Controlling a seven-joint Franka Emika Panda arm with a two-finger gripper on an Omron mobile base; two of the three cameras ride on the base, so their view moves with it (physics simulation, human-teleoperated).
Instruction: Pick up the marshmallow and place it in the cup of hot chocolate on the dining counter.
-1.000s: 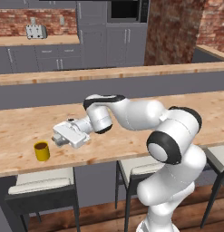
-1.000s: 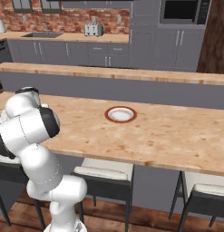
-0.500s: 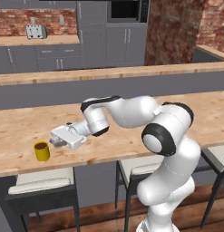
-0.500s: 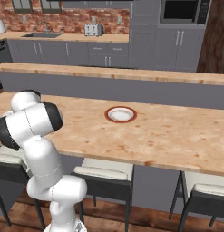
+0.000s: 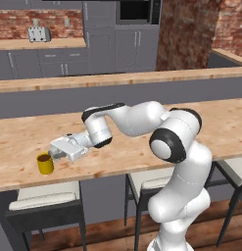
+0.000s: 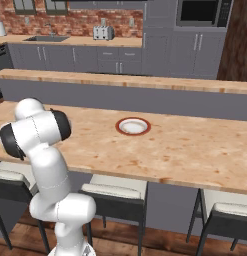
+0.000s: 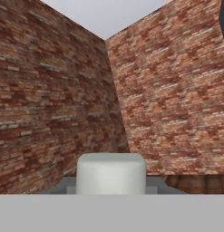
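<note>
Arm stretched out low and to the left over the dining counter [image 5: 142, 162], hand lying nearly level. Gripper [image 5: 50, 154] right beside the cup of hot chocolate [image 5: 44, 163], tips at its upper right rim, just above the yellow wall. Jaws drawn in tight on the marshmallow [image 7: 111, 173], a pale rounded block sitting between the tips in the hand view, brick walls [image 7: 168, 90] meeting in a corner beyond it. Marshmallow itself too small to pick out from the left base view, hidden at the fingertips there. Cup standing upright near the counter's near edge, far to the left, dark inside. Over in the right base view, white plate [image 6: 133, 126] with a red rim resting mid-counter, well apart from the arm's shoulder at the left. Pale-seated stools [image 6: 115, 186] tucked under the near edge. Narrower wooden ledge [image 5: 117, 77] running behind on its grey wall, toaster [image 6: 102, 33] on the far kitchen worktop.
</note>
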